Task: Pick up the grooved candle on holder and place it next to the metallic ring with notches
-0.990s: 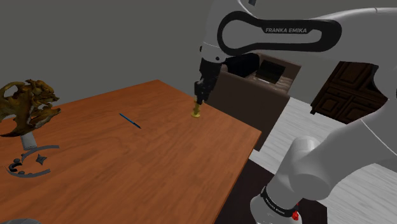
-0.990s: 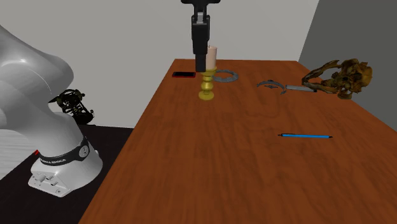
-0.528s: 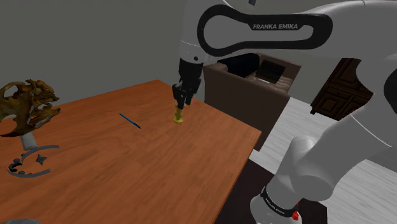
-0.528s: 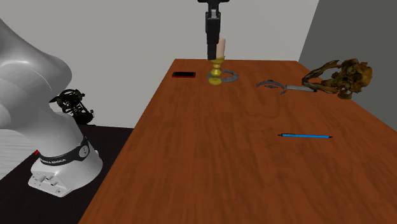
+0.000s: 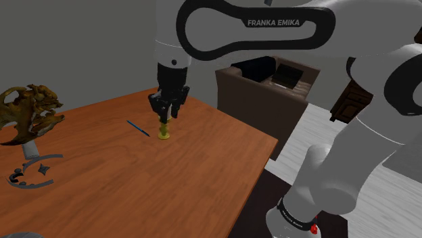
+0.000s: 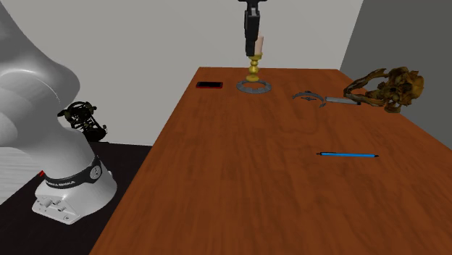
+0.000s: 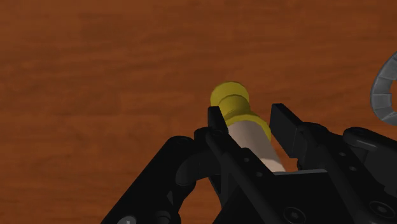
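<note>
The arm (image 5: 283, 22) carries the white words FRANKA EMIKA on its dark upper link, while white lettering on the base's black band (image 5: 292, 218) is too small to read.

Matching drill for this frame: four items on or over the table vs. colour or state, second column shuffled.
Column one:
1. candle on holder
2. pen
3. notched ring
4. phone-like slab

Column two:
A. black
B. grey
C. blue
D. clasped in the end effector

Pairs: 1-D, 2-C, 3-B, 4-A
</note>
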`<state>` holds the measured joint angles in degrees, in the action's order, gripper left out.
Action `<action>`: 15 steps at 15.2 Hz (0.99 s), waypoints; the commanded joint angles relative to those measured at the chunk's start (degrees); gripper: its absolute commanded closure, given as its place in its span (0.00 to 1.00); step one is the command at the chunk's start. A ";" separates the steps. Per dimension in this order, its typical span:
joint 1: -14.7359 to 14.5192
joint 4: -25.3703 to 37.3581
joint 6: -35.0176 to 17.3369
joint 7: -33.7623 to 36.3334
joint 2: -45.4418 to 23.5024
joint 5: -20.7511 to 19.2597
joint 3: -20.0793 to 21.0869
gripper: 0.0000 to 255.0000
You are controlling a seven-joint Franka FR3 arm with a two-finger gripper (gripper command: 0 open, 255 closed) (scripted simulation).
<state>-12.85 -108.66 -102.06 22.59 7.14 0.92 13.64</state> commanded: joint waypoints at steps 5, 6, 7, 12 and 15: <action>-3.30 11.22 1.66 8.03 -9.98 -2.61 4.09 1.00; -3.99 13.48 2.17 9.34 -11.86 -3.23 4.66 1.00; -4.73 15.85 2.74 10.63 -13.80 -3.91 5.19 1.00; -9.46 29.96 6.85 16.64 -24.62 -7.87 7.08 1.00; -13.42 41.21 10.76 19.58 -32.43 -10.59 7.46 1.00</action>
<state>-24.96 -71.97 -92.96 41.32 -22.30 -8.65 21.05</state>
